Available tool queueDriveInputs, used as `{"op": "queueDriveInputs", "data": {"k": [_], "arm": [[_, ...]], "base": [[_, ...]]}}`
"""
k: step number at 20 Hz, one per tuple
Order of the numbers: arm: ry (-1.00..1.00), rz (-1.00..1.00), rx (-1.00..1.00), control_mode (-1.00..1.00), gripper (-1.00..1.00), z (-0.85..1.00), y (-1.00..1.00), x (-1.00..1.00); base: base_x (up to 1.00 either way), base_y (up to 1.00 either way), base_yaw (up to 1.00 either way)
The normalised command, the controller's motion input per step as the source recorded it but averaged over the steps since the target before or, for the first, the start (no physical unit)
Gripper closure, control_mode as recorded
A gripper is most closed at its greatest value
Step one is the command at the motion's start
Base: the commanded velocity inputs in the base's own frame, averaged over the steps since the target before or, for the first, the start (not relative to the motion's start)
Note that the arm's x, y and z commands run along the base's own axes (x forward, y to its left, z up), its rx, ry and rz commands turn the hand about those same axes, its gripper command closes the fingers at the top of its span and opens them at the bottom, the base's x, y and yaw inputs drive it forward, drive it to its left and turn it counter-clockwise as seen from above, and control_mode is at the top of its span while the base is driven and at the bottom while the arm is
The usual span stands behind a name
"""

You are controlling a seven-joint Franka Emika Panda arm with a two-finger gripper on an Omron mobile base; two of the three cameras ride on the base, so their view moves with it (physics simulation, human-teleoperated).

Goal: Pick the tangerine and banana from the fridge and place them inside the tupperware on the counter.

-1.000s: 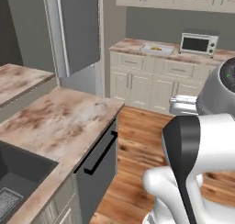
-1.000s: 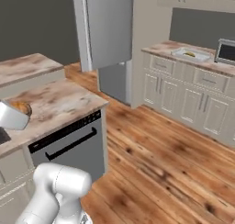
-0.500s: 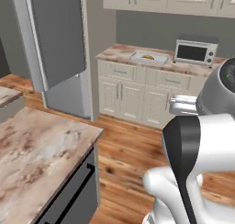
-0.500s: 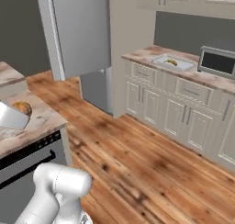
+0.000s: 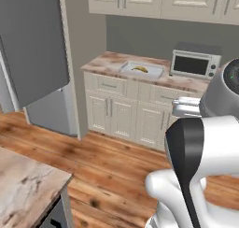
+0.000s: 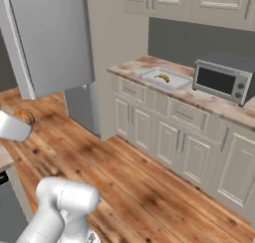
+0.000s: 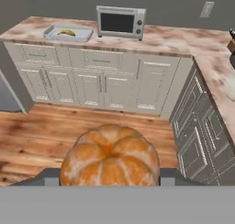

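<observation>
Hand view: your gripper (image 7: 110,181) fingers clamp the tangerine (image 7: 110,157), low centre | tupperware (image 7: 69,33) holding the banana (image 7: 67,33) sits at 11 o'clock on the counter (image 7: 174,40) | microwave (image 7: 120,21) at 12 o'clock, just beside it.

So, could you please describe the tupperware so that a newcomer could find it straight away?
Start at the pinkish marbled counter over the cream cabinets. On it, left of the silver microwave, lies the tupperware, a shallow pale grey tray. It alone holds a yellow banana.
</observation>
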Motion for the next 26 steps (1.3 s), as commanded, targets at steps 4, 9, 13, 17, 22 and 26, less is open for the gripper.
{"op": "queueDriveInputs", "data": {"k": [4, 9, 13, 17, 22, 26], "arm": [[0.00, 0.00, 0.00, 1.00, 1.00, 0.00, 0.00, 0.00], [0.00, 0.00, 0.00, 1.00, 1.00, 0.00, 0.00, 0.00], [0.00, 0.00, 0.00, 1.00, 1.00, 0.00, 0.00, 0.00], [0.00, 0.00, 0.00, 1.00, 1.00, 0.00, 0.00, 0.00], [0.00, 0.00, 0.00, 1.00, 1.00, 0.00, 0.00, 0.00], [0.00, 0.00, 0.00, 1.00, 1.00, 0.00, 0.00, 0.00]], "base": [[1.00, -0.34, 0.00], [1.00, -0.09, 0.00], [1.00, 0.00, 0.00], [1.00, 0.03, 0.00], [1.00, 0.13, -0.03], [1.00, 0.22, -0.11]]}}
